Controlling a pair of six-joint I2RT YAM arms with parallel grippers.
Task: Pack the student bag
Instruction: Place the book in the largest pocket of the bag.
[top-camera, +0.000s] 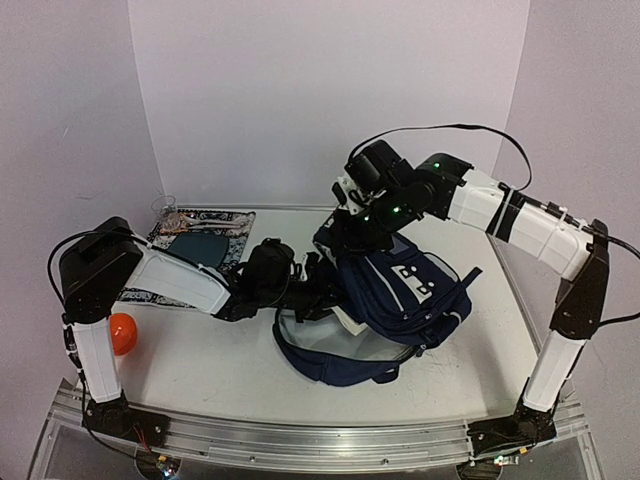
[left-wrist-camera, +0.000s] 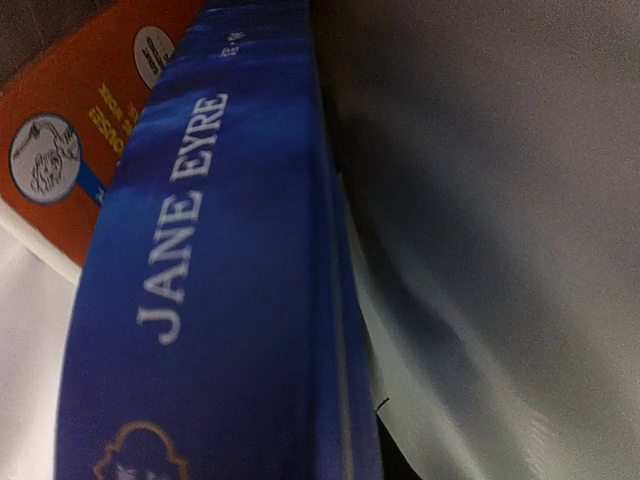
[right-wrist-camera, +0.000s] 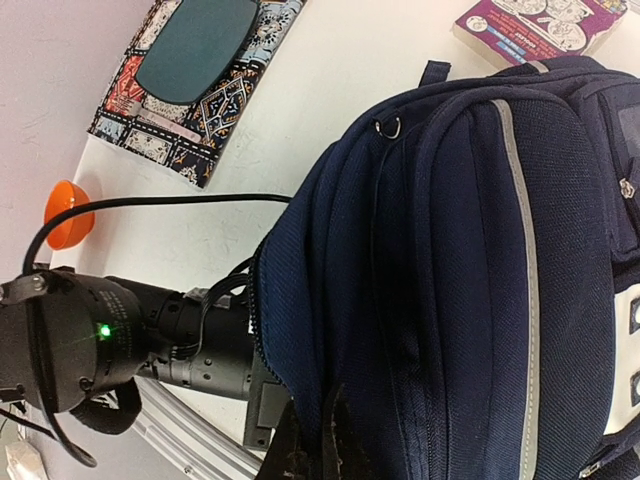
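The student bag (top-camera: 410, 290), navy with grey stripes, lies on its side mid-table with its mouth toward the left. My right gripper (right-wrist-camera: 330, 450) is shut on the fabric edge by the zipper, holding the mouth up (top-camera: 345, 240). My left arm (top-camera: 268, 268) reaches into that opening, so its fingers are hidden inside. In the left wrist view a blue book (left-wrist-camera: 210, 300) titled Jane Eyre fills the frame right at the jaws, held there and covering the fingers. An orange book (left-wrist-camera: 80, 130) lies behind it, against the bag's grey lining (left-wrist-camera: 500, 250).
A patterned black mat (top-camera: 200, 240) with a teal oval lies at the back left. An orange ball (top-camera: 122, 333) rests near the left arm's base. A purple book (right-wrist-camera: 540, 25) lies on the table beyond the bag. A small clear cup (top-camera: 165, 208) stands at the mat's far corner.
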